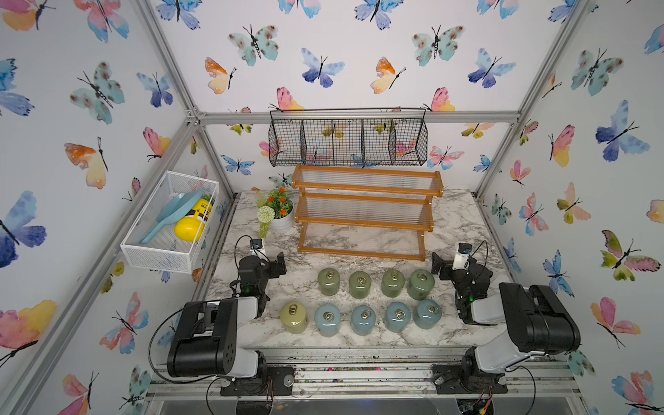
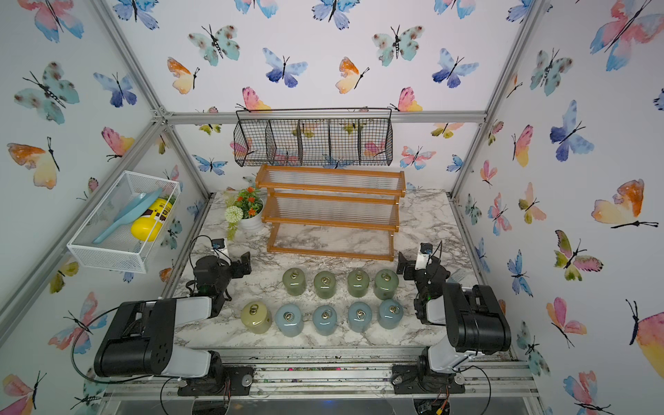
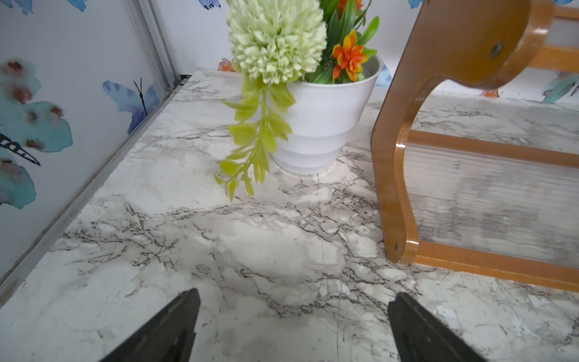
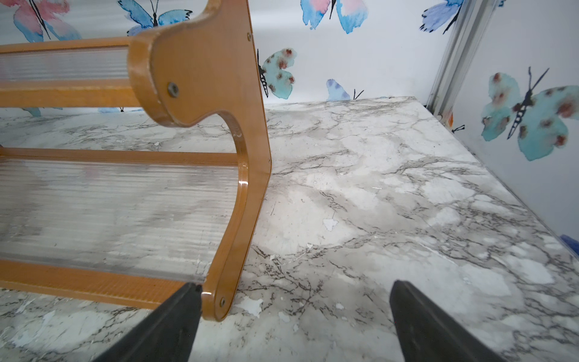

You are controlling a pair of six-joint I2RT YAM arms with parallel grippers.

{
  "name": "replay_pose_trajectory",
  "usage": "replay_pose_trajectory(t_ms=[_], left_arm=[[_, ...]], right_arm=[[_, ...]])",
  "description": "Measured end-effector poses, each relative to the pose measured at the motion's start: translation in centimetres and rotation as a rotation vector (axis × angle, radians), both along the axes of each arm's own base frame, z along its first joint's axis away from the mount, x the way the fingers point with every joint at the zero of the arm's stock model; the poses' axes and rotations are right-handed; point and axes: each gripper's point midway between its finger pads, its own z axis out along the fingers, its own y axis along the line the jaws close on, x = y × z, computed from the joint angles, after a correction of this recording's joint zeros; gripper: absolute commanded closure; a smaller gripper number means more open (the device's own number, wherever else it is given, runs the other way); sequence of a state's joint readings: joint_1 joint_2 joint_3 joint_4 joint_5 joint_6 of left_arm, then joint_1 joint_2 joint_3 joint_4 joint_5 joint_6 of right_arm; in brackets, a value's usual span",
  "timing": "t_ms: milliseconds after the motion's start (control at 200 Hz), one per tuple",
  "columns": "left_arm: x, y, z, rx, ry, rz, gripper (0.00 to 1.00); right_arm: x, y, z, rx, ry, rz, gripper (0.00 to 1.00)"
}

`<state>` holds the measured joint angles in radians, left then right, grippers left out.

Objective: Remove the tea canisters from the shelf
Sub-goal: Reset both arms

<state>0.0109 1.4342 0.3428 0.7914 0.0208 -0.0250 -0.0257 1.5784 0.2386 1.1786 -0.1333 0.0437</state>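
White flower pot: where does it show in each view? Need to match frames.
Top view: white flower pot beside the shelf, at its end on the picture's left.
Top view: same spot, beside the same end of the shelf.
Left wrist: close ahead, next to the shelf's end panel.
Right wrist: not in it.
Shared landmark: the shelf's orange frame, visible in all four views.

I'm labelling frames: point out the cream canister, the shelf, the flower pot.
Cream canister (image 1: pixel 291 314): in a top view, lid.
Shelf (image 1: pixel 366 189): in a top view, upper front rail.
Flower pot (image 3: pixel 326 125): left wrist view, side wall.
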Motion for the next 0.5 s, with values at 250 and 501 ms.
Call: replay_pose_trajectory(t_ms=[250, 501], left_arm=[[0.0, 0.0, 0.9, 0.007, -0.049, -0.004, 0.02], [-2.4, -0.5, -0.3, 0.013, -0.087, -0.020, 0.02]], right_arm=[[0.0, 0.0, 0.1, -0.003, -0.005, 0.001, 0.00], [0.1, 0.2, 0.2, -0.006, -0.007, 0.014, 0.00]])
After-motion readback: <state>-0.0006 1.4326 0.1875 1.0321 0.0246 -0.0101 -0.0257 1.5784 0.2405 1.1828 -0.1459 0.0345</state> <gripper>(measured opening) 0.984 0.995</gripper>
